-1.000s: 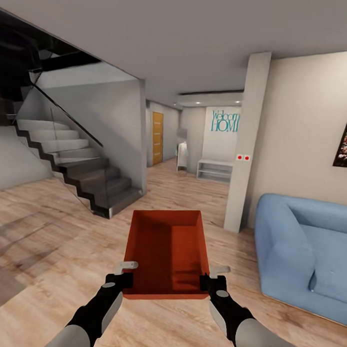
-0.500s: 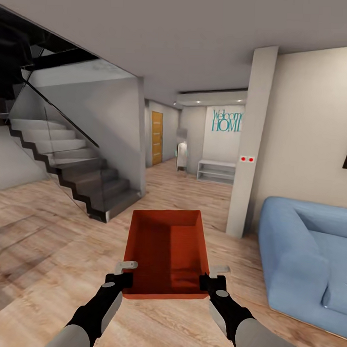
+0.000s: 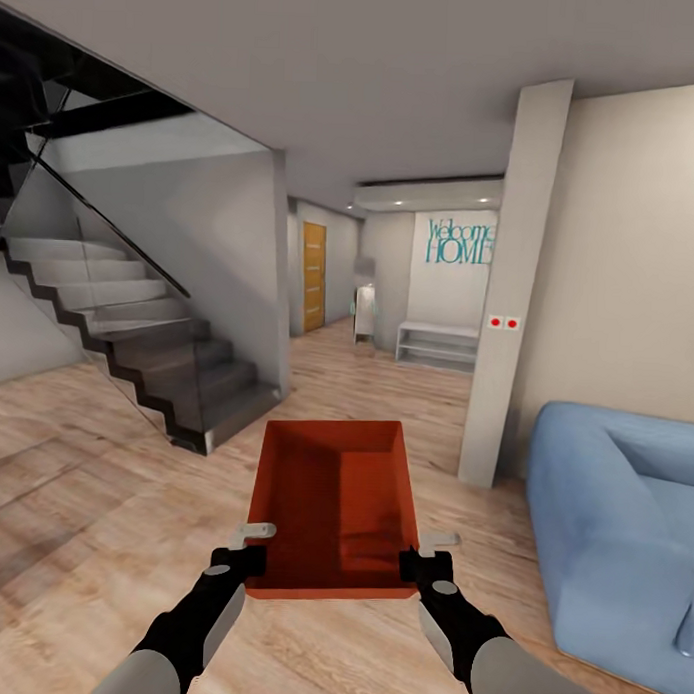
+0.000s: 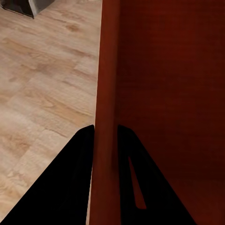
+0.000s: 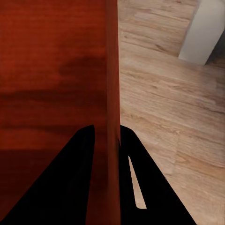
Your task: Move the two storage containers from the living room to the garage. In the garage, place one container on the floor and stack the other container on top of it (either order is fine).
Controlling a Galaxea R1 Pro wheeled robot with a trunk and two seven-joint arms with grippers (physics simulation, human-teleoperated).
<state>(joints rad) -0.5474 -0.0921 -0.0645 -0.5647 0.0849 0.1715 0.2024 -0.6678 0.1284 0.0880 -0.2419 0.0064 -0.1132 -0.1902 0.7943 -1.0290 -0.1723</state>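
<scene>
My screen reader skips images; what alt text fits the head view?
Both grippers, left and right, hold an empty orange-red bin by its sides above a wood floor. Stairs rise at left, a blue sofa sits at right.

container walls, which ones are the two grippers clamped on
The two long side walls of the storage container: the left gripper pinches the left wall, the right gripper the right wall, both near the end closest to the robot. The short end walls are ungripped.
</scene>
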